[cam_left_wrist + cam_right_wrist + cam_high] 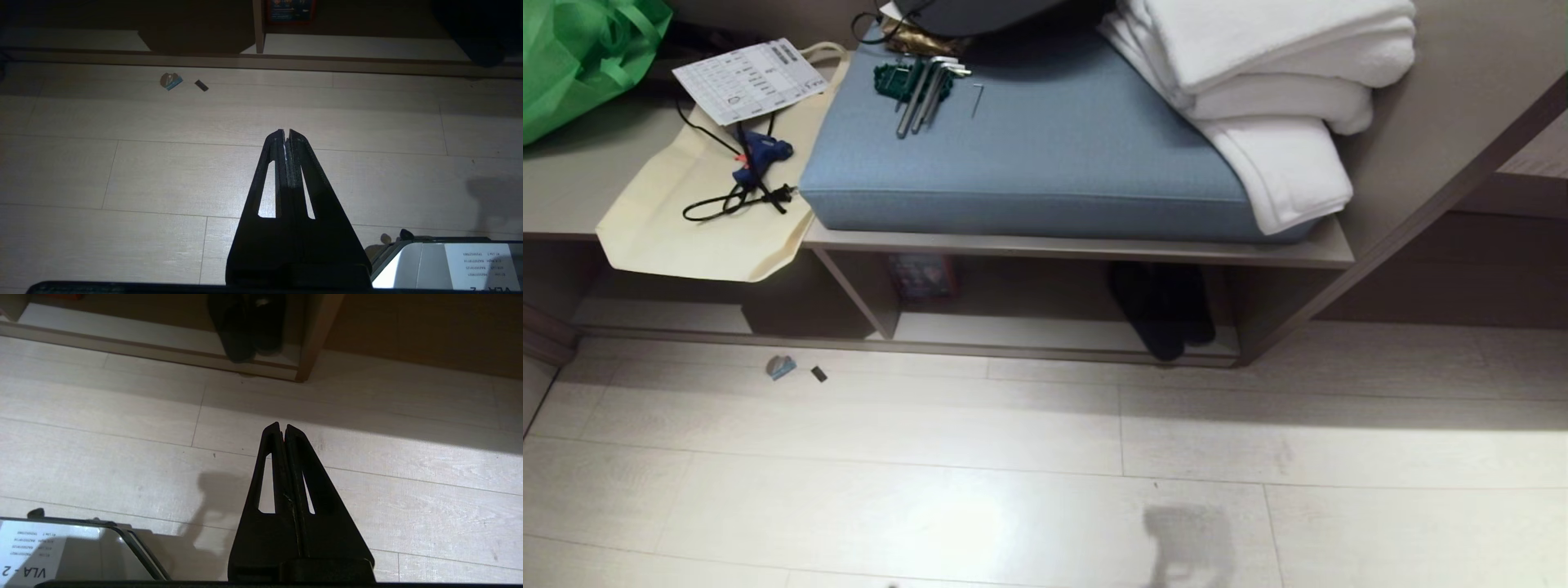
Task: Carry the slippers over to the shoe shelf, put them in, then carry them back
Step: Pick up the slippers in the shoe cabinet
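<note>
The slippers (1162, 314) lie side by side inside the shoe shelf (1045, 333), at its right end beside the side panel, toes toward the floor (980, 457), so I judge that bringing them back remains. They are dark, flat slides. My left gripper (286, 132) and right gripper (282, 426) hang closed and empty above the floor

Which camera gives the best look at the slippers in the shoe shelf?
The right wrist view: the slippers lie side by side on the shelf's pale base, unobstructed. The head view shows them dark and shadowed under the bench. The left wrist view catches only a dark edge.
</note>
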You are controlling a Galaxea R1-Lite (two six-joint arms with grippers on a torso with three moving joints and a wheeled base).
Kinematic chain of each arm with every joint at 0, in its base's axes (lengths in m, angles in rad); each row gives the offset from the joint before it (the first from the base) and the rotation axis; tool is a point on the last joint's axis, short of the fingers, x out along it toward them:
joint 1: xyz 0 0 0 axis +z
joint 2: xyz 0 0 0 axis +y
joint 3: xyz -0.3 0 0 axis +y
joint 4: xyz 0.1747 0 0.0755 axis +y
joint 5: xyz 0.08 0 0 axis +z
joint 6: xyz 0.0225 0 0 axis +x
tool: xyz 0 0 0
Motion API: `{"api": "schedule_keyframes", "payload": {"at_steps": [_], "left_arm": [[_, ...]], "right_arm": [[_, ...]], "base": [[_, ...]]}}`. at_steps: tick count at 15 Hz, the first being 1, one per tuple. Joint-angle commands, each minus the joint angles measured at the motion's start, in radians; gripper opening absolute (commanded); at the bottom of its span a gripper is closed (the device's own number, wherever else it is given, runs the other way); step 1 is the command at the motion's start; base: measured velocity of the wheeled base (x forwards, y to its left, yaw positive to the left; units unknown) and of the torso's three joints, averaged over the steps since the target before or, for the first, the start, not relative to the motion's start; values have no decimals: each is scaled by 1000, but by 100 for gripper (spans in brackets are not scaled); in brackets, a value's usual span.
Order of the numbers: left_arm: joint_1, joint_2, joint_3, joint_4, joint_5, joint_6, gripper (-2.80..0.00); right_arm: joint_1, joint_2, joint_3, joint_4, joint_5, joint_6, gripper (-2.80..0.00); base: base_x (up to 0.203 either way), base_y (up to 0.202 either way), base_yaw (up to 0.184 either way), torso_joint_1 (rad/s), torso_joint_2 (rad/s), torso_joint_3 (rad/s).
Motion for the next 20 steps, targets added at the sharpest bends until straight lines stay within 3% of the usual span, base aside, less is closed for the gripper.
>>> {"api": "schedule_keyframes", "payload": {"at_steps": [1,20], "left_arm": [[0,1,0,-1,0,0,-280],[0,1,0,-1,0,0,-280]], "right_arm": [[0,2,0,0,0,-1,-280],[0,2,0,-2,0,-2,-280]], "base": [[0,0,0,4,-4,203],[0,0,0,2,1,203]]}}
